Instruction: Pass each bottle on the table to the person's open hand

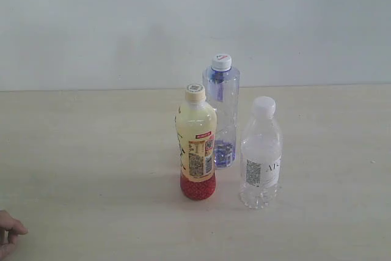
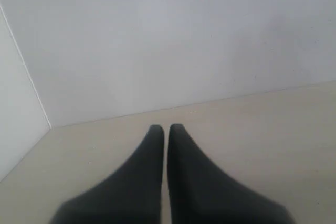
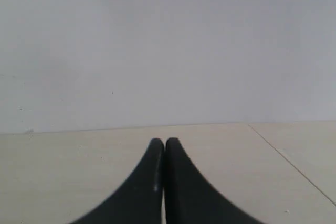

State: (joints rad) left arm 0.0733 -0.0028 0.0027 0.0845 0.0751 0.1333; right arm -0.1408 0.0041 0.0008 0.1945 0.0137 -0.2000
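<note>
Three bottles stand upright near the middle of the table (image 1: pixel 79 151). The yellowish bottle (image 1: pixel 196 145) with red base and cream cap is at the front. Behind it rises the tall bluish-clear bottle (image 1: pixel 221 111) with a white cap. The shorter clear bottle (image 1: pixel 261 154) with white cap and label stands to their right. The person's hand (image 1: pixel 8 231) shows only as fingertips at the lower left corner; no sleeve shows. Neither gripper appears in the exterior view. My left gripper (image 2: pixel 166 127) is shut with nothing between its fingers, over bare table. My right gripper (image 3: pixel 164 141) is shut and holds nothing.
A plain pale wall (image 1: pixel 195 22) runs behind the table. The left wrist view shows a wall corner (image 2: pixel 26 77) beside the table. In the right wrist view a seam (image 3: pixel 291 163) runs across the table surface.
</note>
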